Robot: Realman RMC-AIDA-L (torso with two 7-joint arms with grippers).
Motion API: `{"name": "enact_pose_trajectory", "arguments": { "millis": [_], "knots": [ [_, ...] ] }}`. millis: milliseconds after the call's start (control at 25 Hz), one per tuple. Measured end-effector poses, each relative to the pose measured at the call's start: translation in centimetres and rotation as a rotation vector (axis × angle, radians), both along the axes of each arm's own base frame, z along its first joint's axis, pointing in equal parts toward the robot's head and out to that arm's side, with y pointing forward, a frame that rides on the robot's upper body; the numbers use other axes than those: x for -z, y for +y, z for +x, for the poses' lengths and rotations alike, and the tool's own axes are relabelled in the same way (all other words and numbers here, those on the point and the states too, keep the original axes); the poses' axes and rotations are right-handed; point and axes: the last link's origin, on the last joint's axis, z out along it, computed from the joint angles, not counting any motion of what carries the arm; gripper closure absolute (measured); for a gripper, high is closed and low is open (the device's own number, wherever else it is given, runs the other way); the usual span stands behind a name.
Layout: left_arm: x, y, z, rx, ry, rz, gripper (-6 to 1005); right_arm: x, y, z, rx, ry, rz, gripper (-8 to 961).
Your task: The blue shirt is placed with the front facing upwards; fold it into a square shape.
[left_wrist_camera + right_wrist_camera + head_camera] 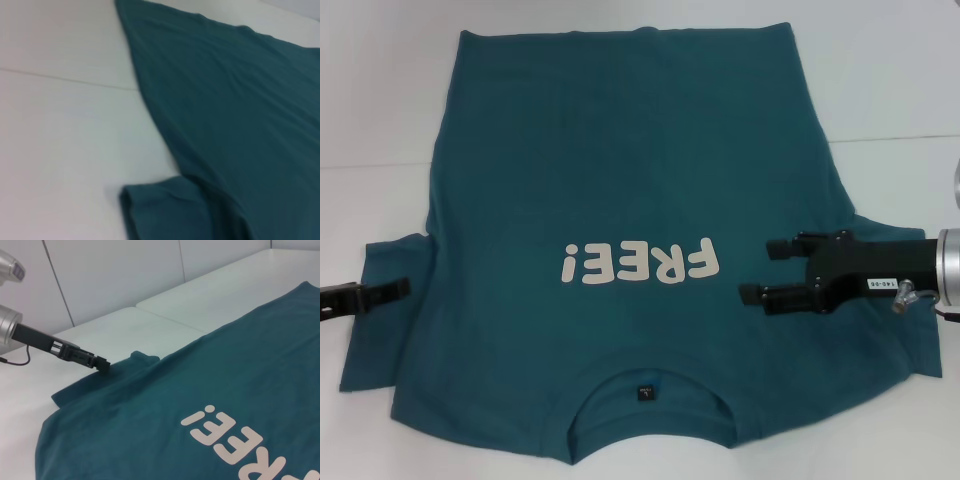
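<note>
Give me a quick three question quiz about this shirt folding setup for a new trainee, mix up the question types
1. True or false: the blue shirt is already folded into a square.
2. The collar lies: A) at the robot's end B) at the far end C) under a sleeve.
3. Fill in: the right hand hovers open above the shirt just beside the word ____.

Key
1. False: it lies spread flat on the table, sleeves out.
2. A
3. FREE!. The left hand is at the opposite sleeve.

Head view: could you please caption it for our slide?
Blue shirt lies flat, front up; left gripper at one sleeve, right gripper open over the chest.
</note>
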Motion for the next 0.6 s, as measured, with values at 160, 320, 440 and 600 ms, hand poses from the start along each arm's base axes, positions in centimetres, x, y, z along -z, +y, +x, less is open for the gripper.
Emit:
{"name": "enact_pose_trajectory", "arguments": {
  "millis": [160, 320, 440, 600],
  "knots": [
    [-0.3, -0.3, -0.7, -0.022, 0.014, 0.018, 152, 0.0, 0.0, 0.0, 0.001, 0.0, 0.0, 35],
    [-0.3, -0.5, -1.2, -0.04, 0.024, 0.031, 152, 0.0, -0.1, 0.0, 0.003, 0.001, -0.003, 36],
    [-0.2, -0.5, -1.5, -0.048, 0.035, 0.035, 152, 0.1, 0.0, -0.1, 0.006, 0.003, -0.007, 36],
    [0.2, -0.5, -1.5, -0.052, 0.047, 0.021, 153, 0.0, 0.0, -0.1, 0.008, 0.004, -0.007, 36]
  ]
}}
